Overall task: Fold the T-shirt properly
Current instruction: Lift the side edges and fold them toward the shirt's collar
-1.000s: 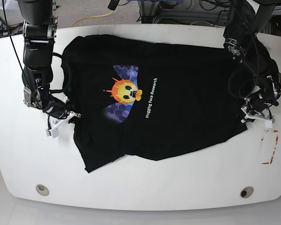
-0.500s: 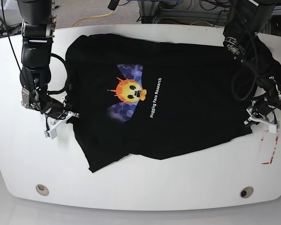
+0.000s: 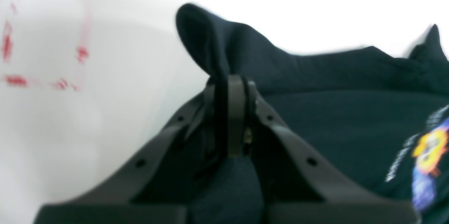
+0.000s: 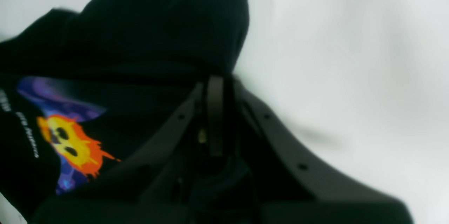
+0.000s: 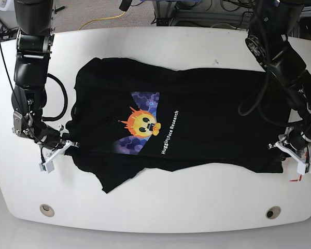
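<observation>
Base view: left gripper (image 5: 288, 151) and right gripper (image 5: 59, 150) each clenched on the T-shirt (image 5: 207, 119), print up.

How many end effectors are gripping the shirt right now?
2. The left end effector pinches the T-shirt at its hem corner; the right end effector pinches its sleeve side.

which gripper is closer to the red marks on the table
Left. The left gripper holds the T-shirt edge right beside the red marks; the right gripper grips the shirt at the opposite end.
</observation>
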Controlling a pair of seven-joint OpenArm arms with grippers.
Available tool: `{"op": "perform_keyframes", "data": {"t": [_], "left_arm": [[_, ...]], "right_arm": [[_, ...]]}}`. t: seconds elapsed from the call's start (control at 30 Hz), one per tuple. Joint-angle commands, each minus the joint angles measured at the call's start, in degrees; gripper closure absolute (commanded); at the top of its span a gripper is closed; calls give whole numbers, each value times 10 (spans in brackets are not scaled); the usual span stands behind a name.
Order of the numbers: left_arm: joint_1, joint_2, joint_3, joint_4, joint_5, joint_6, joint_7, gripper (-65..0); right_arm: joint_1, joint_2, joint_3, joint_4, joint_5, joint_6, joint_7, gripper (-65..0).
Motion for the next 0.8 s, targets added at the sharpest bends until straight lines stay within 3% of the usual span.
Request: {"op": "perform_keyframes", "data": {"t": [0.0, 0.3, 0.4, 0.63, 0.77], "left_arm": [[-16, -10, 16, 44, -12, -3, -13, 0], [-86, -9, 50, 127, -12, -3, 31, 0], [-112, -9, 46, 148, -11, -2, 65, 0], [-146, -10, 15, 259, -11, -2, 78, 0], [-209, -36, 13, 265, -11, -3, 107, 0]], "right_arm": [[45, 16, 4, 11, 7, 4, 9, 0], [162, 46, 3, 11, 7, 5, -29, 0], [207, 47, 3, 12, 7, 5, -47, 0], [308, 60, 3, 15, 7, 7, -90, 0], [374, 62, 3, 15, 7, 38, -122, 0]]}}
